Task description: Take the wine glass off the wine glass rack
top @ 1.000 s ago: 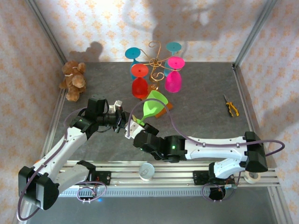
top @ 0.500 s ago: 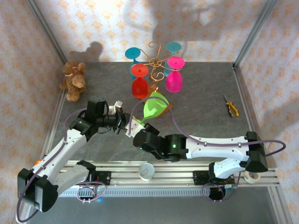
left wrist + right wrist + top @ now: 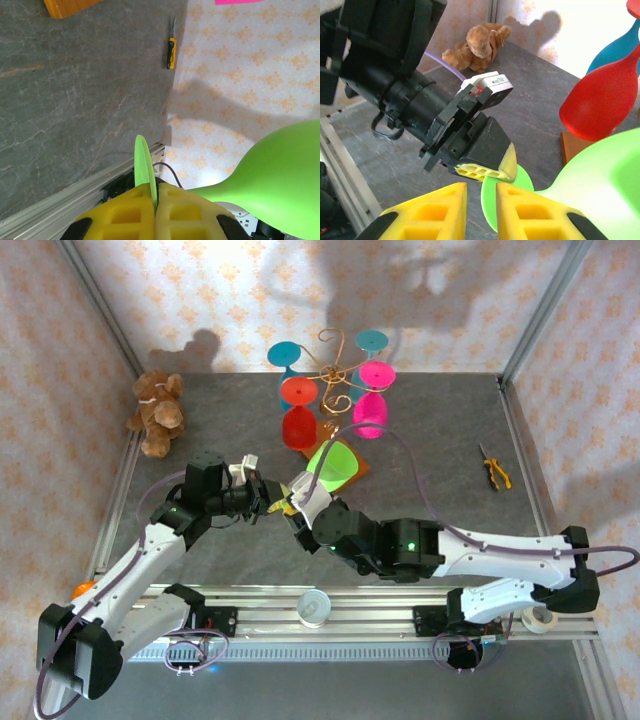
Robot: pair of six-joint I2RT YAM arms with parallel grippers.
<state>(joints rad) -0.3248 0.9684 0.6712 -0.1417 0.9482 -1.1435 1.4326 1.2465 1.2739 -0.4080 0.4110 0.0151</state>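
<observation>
Your left gripper is clamped on the thin foot of the green wine glass, which is held at 6 o'clock of the wine glass rack and looks free of it. Your right gripper has its jaws slightly apart beside that foot. The glass is probably light, stiff, slick plastic, so take it by the stem or foot, not the bowl.

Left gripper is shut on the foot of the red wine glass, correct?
The colour is wrong. The left gripper is shut on the foot of the green wine glass, as the left wrist view shows.
</observation>
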